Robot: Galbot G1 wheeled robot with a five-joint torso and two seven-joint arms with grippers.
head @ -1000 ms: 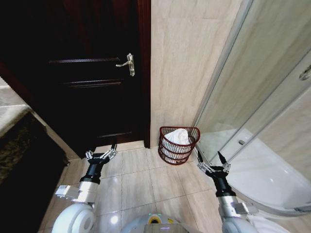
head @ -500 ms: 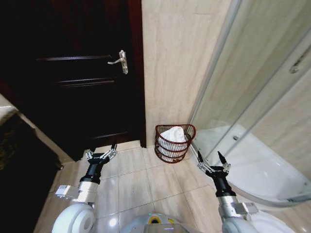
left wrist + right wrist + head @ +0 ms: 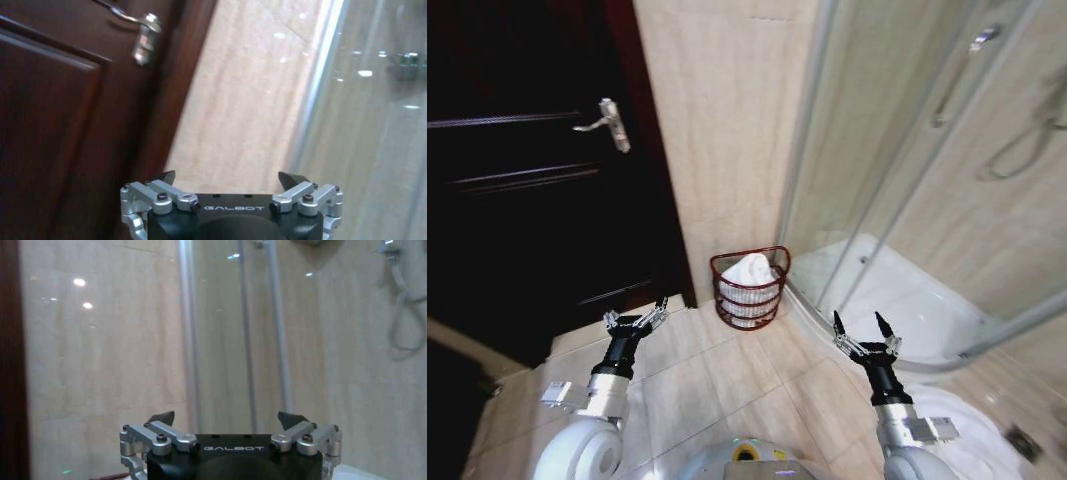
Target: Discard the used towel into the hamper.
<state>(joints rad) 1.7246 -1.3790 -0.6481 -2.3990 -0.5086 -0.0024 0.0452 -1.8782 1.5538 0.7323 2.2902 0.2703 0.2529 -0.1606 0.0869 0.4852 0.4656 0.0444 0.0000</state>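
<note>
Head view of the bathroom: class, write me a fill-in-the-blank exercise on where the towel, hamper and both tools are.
1. The white towel lies inside the ____.
2. The hamper stands on the floor between the dark door and the glass ____ enclosure.
3. The left tool and right tool are both ____ and hold nothing.

Missing words: hamper; shower; open

Lighting is uneven — the dark door (image 3: 527, 190) swallows nearly all detail while the beige wall tiles (image 3: 727, 130) and shower glass (image 3: 897, 150) glow brightly. Small ceiling-light reflections spot the glossy tiles in both wrist views. The head view bends straight lines toward its edges — both wrist backgrounds look soft, slightly blurred.
</note>
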